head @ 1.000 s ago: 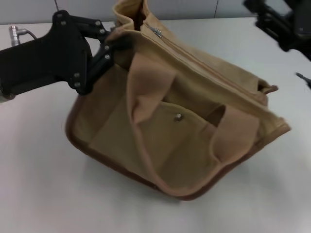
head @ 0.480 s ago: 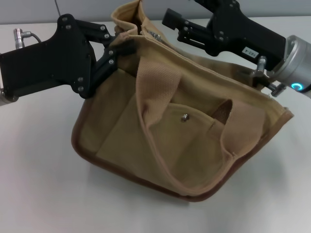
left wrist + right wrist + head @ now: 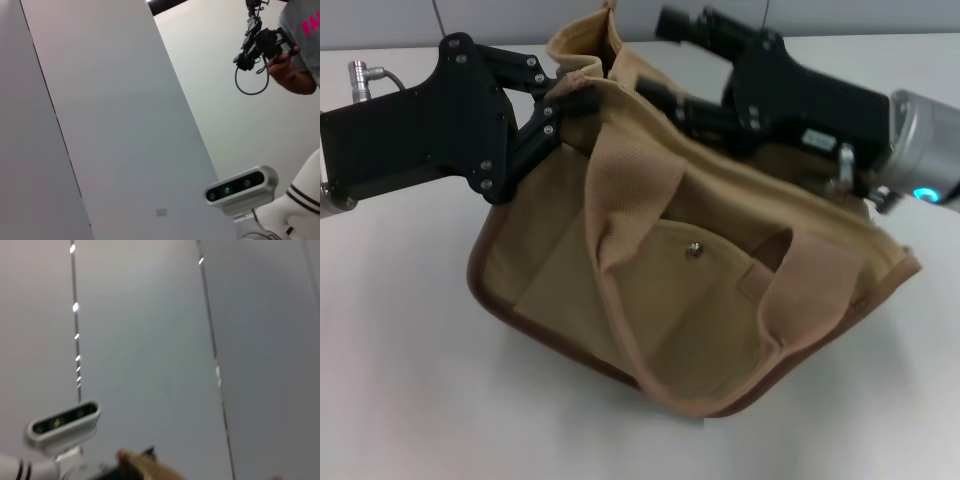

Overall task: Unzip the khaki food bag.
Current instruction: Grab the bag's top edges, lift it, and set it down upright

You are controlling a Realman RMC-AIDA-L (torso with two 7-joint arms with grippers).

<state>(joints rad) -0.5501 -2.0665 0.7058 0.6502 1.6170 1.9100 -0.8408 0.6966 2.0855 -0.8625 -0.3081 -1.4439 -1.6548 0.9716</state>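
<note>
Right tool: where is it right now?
Head view: the right tool is over the khaki food bag, at its top opening near the far left end, opposite the left tool gripping that corner.

We see a plain white table (image 3: 410, 400) carrying one thing, the bag (image 3: 670, 300). It sits on its brown-piped base near the table's middle, leaning a little, perhaps with one bottom corner lifted; the shadow there makes that hard to judge. The tabletop runs back to a grey wall.

Head camera looks down closely at the table (image 3: 400, 400); both wrist cameras face the robot's head (image 3: 242, 186).
</note>
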